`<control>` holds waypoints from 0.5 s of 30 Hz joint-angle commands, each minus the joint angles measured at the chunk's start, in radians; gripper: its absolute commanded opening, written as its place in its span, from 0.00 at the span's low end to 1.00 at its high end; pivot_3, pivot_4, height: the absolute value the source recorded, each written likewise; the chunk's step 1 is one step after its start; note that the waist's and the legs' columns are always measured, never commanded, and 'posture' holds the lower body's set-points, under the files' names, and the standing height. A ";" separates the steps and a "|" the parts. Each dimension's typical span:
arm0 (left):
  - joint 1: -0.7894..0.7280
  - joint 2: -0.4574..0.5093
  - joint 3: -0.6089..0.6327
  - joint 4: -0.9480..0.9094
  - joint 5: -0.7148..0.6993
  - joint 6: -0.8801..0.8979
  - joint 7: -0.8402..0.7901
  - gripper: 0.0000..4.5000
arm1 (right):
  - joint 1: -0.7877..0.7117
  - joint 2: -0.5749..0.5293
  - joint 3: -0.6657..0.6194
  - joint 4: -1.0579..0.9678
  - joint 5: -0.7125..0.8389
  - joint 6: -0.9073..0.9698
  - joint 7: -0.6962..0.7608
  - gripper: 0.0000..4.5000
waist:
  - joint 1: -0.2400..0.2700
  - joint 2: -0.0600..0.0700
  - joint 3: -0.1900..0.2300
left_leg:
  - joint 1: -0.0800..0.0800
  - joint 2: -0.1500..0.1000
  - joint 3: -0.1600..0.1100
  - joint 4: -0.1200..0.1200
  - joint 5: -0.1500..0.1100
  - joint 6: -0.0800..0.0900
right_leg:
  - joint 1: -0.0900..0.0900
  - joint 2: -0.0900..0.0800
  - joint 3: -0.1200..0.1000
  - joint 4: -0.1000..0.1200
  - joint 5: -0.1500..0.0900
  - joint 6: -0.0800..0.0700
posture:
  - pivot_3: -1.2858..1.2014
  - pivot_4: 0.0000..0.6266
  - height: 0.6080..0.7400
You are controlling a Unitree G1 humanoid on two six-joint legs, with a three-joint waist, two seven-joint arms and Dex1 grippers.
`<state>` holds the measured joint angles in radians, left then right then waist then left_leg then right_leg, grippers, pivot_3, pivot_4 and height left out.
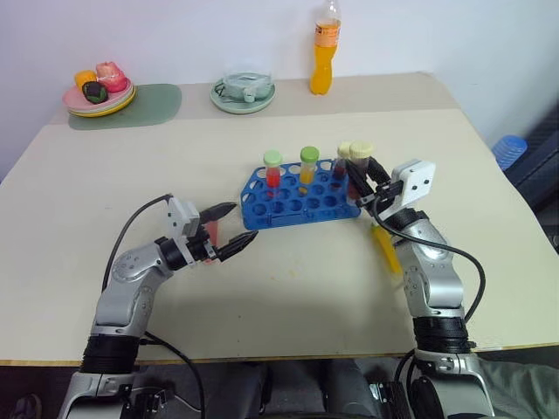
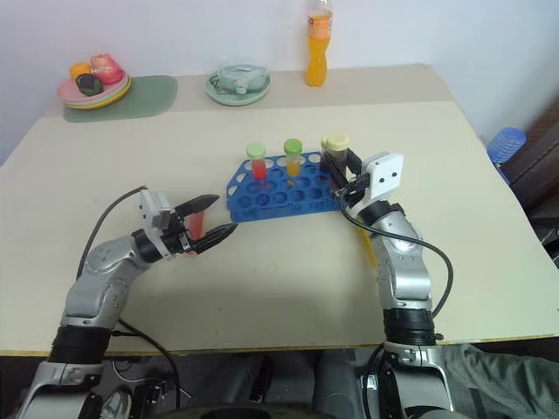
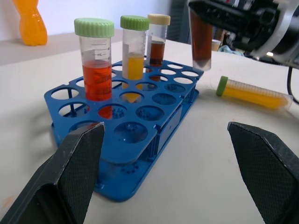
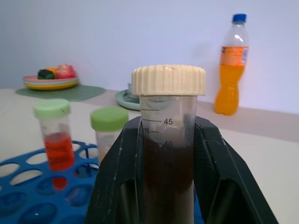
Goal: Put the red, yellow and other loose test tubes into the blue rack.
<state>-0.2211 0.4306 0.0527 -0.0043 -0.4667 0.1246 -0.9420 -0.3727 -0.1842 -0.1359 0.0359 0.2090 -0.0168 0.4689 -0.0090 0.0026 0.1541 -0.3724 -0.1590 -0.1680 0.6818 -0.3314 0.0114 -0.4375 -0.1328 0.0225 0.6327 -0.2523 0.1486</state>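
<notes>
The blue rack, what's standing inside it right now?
The blue rack holds three upright tubes: a red tube, a yellow tube and a brown tube. The other holes look empty. The tube bottoms are hidden inside the rack.

On the worktop (image 2: 262, 262) the blue rack (image 2: 279, 188) holds three capped tubes; the right gripper (image 2: 342, 175) grips a brown tube (image 2: 335, 150), seemingly just above the rack's edge.

Beige table (image 1: 262, 288), plain white wall (image 1: 175, 35), evenly lit room
</notes>
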 commanded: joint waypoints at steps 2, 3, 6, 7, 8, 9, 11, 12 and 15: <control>-0.003 0.003 0.017 -0.030 -0.003 -0.017 0.007 0.96 | -0.048 0.025 0.010 0.087 -0.008 -0.105 -0.027 0.17 | -0.007 0.000 0.000 | 0.000 0.000 0.000 0.000 0.000 0.000 | 0.000 0.000 0.000 0.000 0.000 0.000 | 0.52 0.24 1.00; -0.003 0.004 0.019 -0.033 -0.004 -0.016 0.009 0.96 | -0.052 0.031 0.015 0.104 -0.007 -0.118 -0.027 0.17 | -0.008 0.000 0.000 | 0.000 0.000 0.000 0.000 0.000 0.000 | 0.000 0.000 0.000 0.000 0.000 0.000 | 0.52 0.24 1.00; 0.001 0.006 0.021 -0.040 -0.006 -0.014 0.015 0.96 | -0.065 0.044 0.031 0.152 -0.013 -0.154 -0.033 0.17 | -0.009 0.000 0.000 | 0.001 0.000 0.000 0.000 0.000 0.000 | 0.000 0.000 0.000 0.000 0.000 0.000 | 0.52 0.24 1.00; 0.005 0.008 0.022 -0.046 -0.007 -0.013 0.016 0.96 | -0.069 0.049 0.037 0.165 -0.015 -0.164 -0.036 0.17 | -0.009 0.000 0.000 | 0.001 0.000 0.000 0.000 0.000 0.000 | 0.000 0.000 0.000 0.000 0.000 0.000 | 0.52 0.24 1.00; 0.008 0.008 0.023 -0.051 -0.009 -0.011 0.018 0.96 | -0.073 0.054 0.040 0.177 -0.015 -0.173 -0.038 0.17 | -0.009 0.000 0.000 | 0.001 0.000 0.000 0.000 0.000 0.000 | 0.000 0.000 0.000 0.000 0.000 0.000 | 0.52 0.24 1.00; 0.013 0.010 0.024 -0.056 -0.011 -0.010 0.018 0.96 | -0.074 0.058 0.044 0.182 -0.015 -0.180 -0.040 0.17 | -0.009 0.000 0.000 | 0.001 0.000 0.000 0.000 0.000 0.000 | 0.000 0.000 0.000 0.000 0.000 0.000 | 0.52 0.24 1.00; 0.021 0.012 0.028 -0.065 -0.013 -0.007 0.022 0.96 | -0.075 0.066 0.051 0.189 -0.010 -0.187 -0.041 0.17 | -0.009 0.000 0.000 | 0.001 0.000 0.000 0.000 0.000 0.000 | 0.000 0.000 0.000 0.000 0.000 0.000 | 0.52 0.24 1.00; 0.023 0.013 0.029 -0.068 -0.014 -0.005 0.024 0.96 | -0.075 0.068 0.053 0.193 -0.005 -0.190 -0.039 0.17 | -0.010 0.000 0.000 | 0.001 0.000 0.000 0.000 0.000 0.000 | 0.001 0.001 0.000 0.000 0.000 0.000 | 0.52 0.24 1.00; 0.030 0.017 0.032 -0.076 -0.016 -0.002 0.026 0.96 | -0.068 0.070 0.058 0.199 -0.004 -0.197 -0.037 0.17 | -0.010 0.001 0.000 | 0.001 0.000 0.000 0.000 0.000 0.000 | 0.001 0.001 0.000 0.001 0.000 0.000 | 0.52 0.24 1.00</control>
<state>-0.1973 0.4345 0.0614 -0.0442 -0.4681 0.1274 -0.9157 -0.4386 -0.1260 -0.0916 0.2405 0.2002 -0.1950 0.4292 -0.0194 0.0031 0.1537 -0.3711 -0.1585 -0.1680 0.6815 -0.3311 0.0109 -0.4369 -0.1322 0.0226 0.6333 -0.2523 0.1485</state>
